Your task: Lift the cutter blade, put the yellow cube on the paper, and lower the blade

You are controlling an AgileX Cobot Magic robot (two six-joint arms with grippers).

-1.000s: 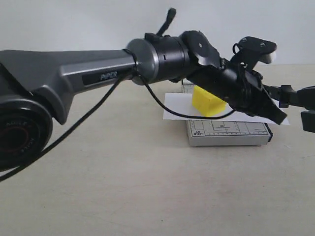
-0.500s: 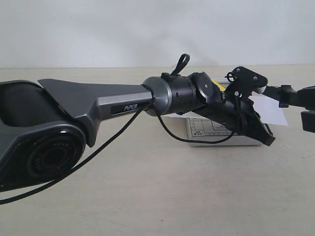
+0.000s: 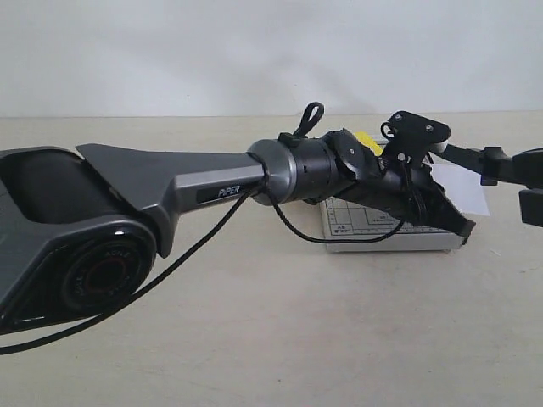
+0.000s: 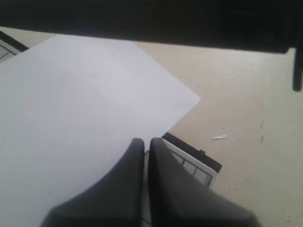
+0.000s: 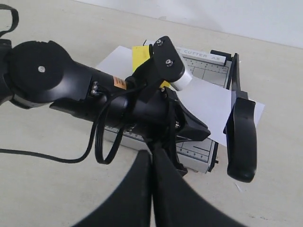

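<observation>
The yellow cube (image 5: 140, 56) sits on the white paper (image 5: 208, 101), which lies across the grey gridded cutter base (image 5: 203, 64). My left arm hides most of the cube; the exterior view shows only a yellow sliver (image 3: 371, 140). The black cutter blade (image 5: 234, 80) runs along one edge of the base, its thick handle (image 5: 241, 137) reaching past the base; its height I cannot tell. My left gripper (image 3: 462, 227) is shut and empty, its tips (image 4: 146, 142) just over the paper (image 4: 71, 104) and a base corner (image 4: 194, 165). My right gripper (image 5: 152, 153) is shut and empty, raised off to the right of the base.
My left arm (image 3: 212, 182) stretches across the scene over the cutter base (image 3: 373, 233). A black cable loop (image 5: 102, 146) hangs from it. My right arm (image 3: 530, 182) enters at the right edge. A small paper scrap (image 4: 220, 137) lies on the tan table (image 3: 254, 339).
My left arm has dropped lower over the cutter, its shut gripper now close above the base. The cube, earlier plainly seen on the paper, is now mostly hidden behind the arm.
</observation>
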